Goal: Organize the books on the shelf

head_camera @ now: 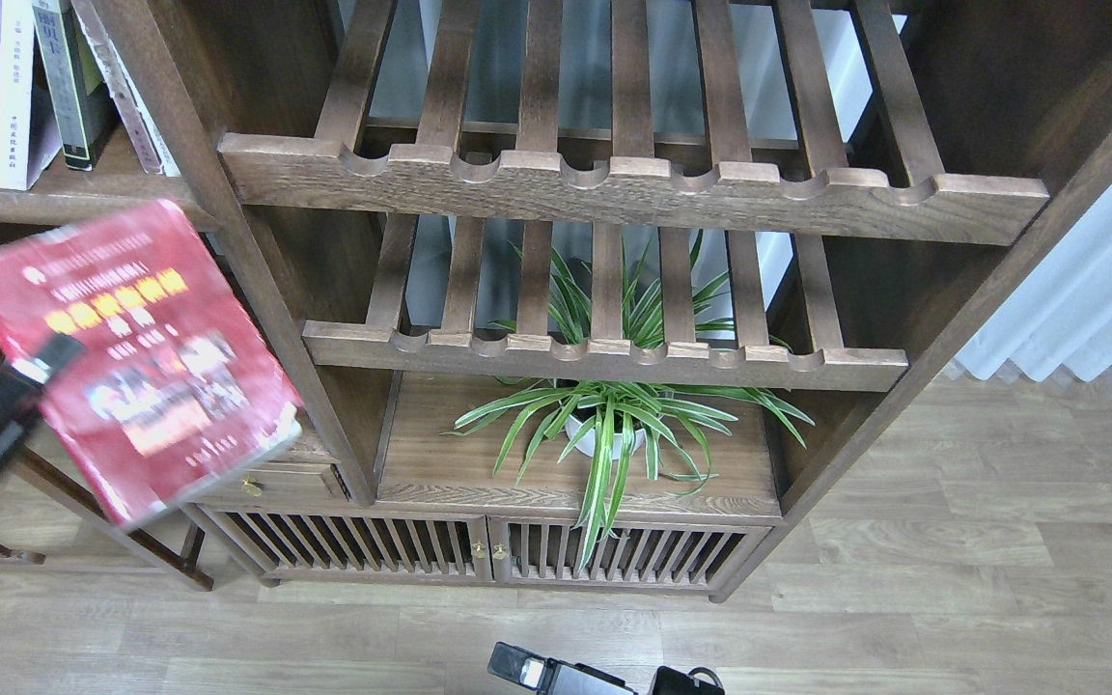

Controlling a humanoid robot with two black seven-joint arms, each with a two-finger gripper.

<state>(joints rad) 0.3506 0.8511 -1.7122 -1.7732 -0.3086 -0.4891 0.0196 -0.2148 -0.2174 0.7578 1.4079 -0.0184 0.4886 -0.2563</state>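
Note:
My left gripper [46, 365] is shut on the left edge of the red book [146, 357], which has a yellow title and photos. It holds the book tilted in the air at the left, just below the shelf [64, 198], a flat dark-brown board at the upper left. A cream-white book with a purple edge [1, 87] and a dark grey book [69, 87] stand on the shelf, with a thin book [136, 101] leaning beside them. The red book is motion-blurred. Only the tip of my right gripper [522, 668] shows at the bottom edge, holding nothing.
Two slatted racks with scalloped rails [614, 183] [604, 352] fill the middle. A spider plant in a white pot [604, 425] stands on the low cabinet [479, 550]. A small drawer [266, 480] sits beside the book. A white curtain [1097, 299] hangs at the right.

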